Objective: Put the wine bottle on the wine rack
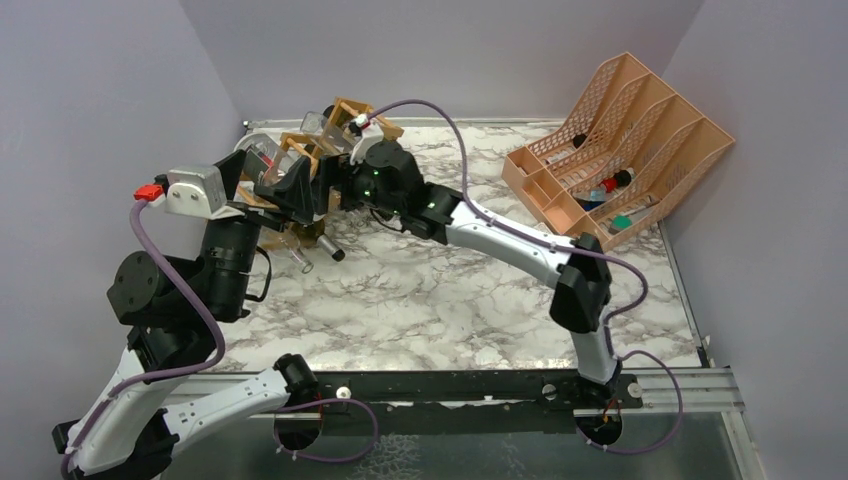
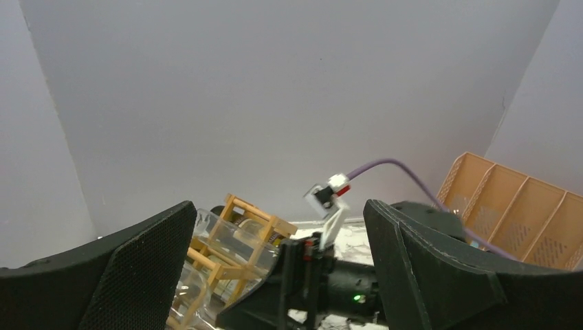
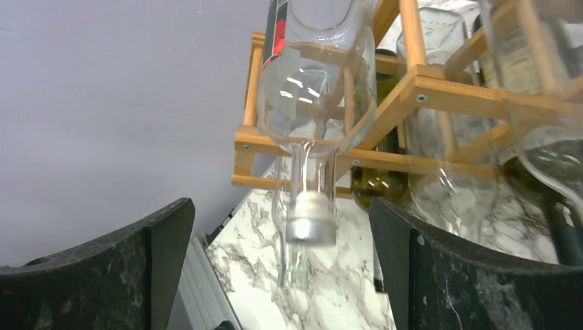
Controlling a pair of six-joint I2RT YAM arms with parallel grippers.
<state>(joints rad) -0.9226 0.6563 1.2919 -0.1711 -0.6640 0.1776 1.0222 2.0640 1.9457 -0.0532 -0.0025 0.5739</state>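
Right wrist view: the clear glass wine bottle (image 3: 317, 82) lay in an outer upper cell of the wooden wine rack (image 3: 419, 88), its body inside the lattice and its neck projecting out of the rack's front. The long axis ran from the base, cut off by the top edge of the frame, down to the silver-capped mouth (image 3: 311, 218), so the bottle pointed neck-first out of the rack and toward the camera. The right gripper (image 3: 278, 213) faced the rack front with its two dark fingers (image 3: 137, 275) spread wide, one on each side of the neck and well apart from it, grasping nothing; the capped mouth sat between them, nearer the right-hand finger in this view. Other bottles (image 3: 447, 172), clear and dark green, filled the neighbouring cells of the rack. Left wrist view: the left gripper (image 2: 278, 206) was also spread wide and empty, looking over the right arm's wrist toward the rack. Top view: both arms converged on the rack, which stood on the marble table (image 1: 430, 290) at its far left corner; the orange file organiser (image 1: 620, 150) stood well to the right of the rack.
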